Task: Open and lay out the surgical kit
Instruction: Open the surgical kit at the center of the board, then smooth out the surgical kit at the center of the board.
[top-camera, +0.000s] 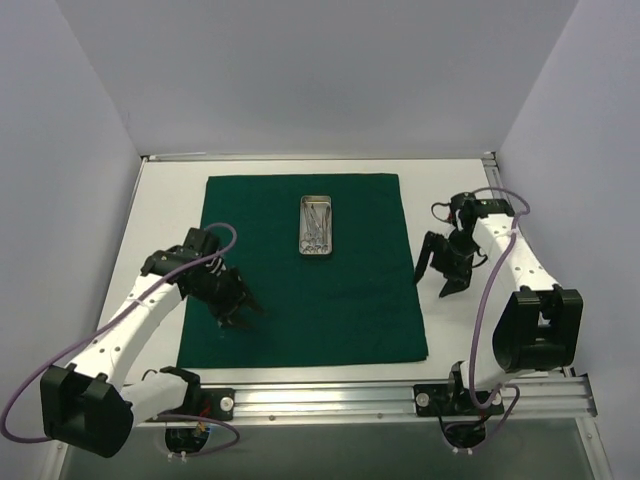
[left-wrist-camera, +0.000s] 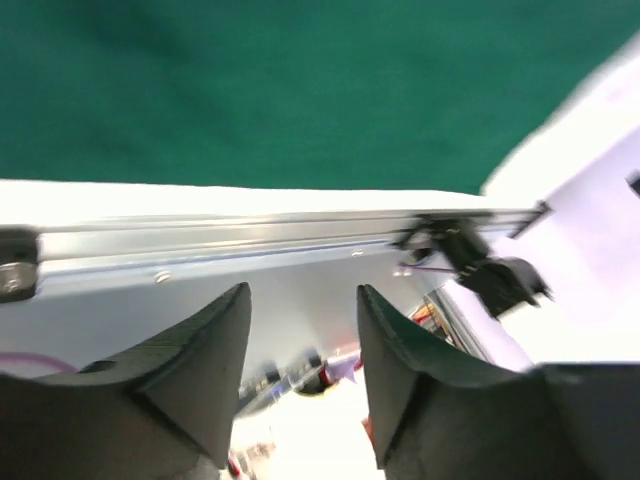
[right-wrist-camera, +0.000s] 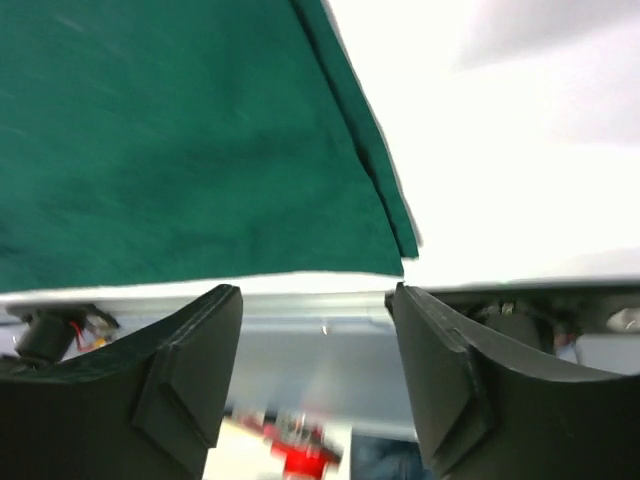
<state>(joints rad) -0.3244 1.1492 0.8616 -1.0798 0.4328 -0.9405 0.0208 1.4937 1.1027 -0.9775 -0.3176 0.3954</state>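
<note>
The dark green cloth of the surgical kit lies spread flat as a large square on the white table. A small silver tray with thin steel instruments in it sits on the cloth's far middle. My left gripper hovers open over the cloth's near left part, nothing between its fingers. My right gripper is open just off the cloth's right edge, holding nothing. The left wrist view has the green cloth above the open gripper. In the right wrist view the cloth's near right corner lies flat above the open gripper.
An aluminium rail runs along the table's near edge, with the arm bases on it. Grey walls close in the left, right and far sides. White table shows to the right of the cloth.
</note>
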